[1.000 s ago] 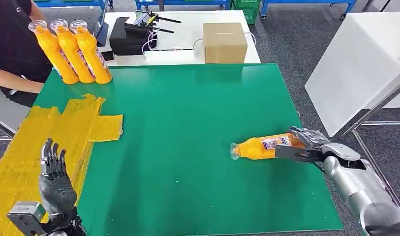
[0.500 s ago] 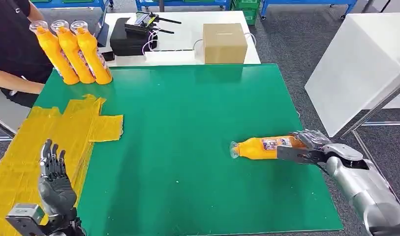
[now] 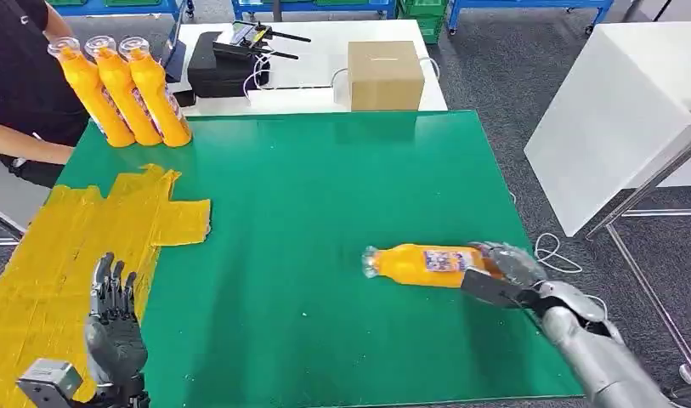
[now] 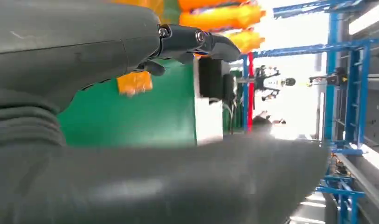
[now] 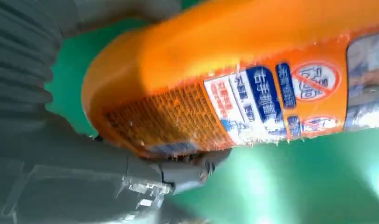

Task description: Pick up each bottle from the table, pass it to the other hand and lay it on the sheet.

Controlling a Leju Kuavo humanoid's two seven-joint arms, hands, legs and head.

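Note:
An orange bottle [image 3: 422,263] lies sideways at the right of the green mat [image 3: 325,187], cap pointing left. My right hand [image 3: 512,276] grips its base end; up close, the bottle's printed label [image 5: 252,79] sits against that hand [image 5: 61,154]. Whether the bottle touches the mat I cannot tell. My left hand [image 3: 114,327] stands open, fingers up and apart, at the near left by the edge of the yellow sheet [image 3: 61,246]. Three more orange bottles [image 3: 121,89] stand upright at the mat's far left corner, seen past my left hand's fingers [image 4: 196,39].
A person in black [image 3: 23,76] sits at the far left behind the standing bottles. Behind the mat, a cardboard box [image 3: 386,74] and a black device [image 3: 227,64] rest on a white table. A white table [image 3: 614,110] stands to the right across grey floor.
My right hand has moved the bottle leftward toward the middle of the mat. My left hand has shifted slightly to the right, still open.

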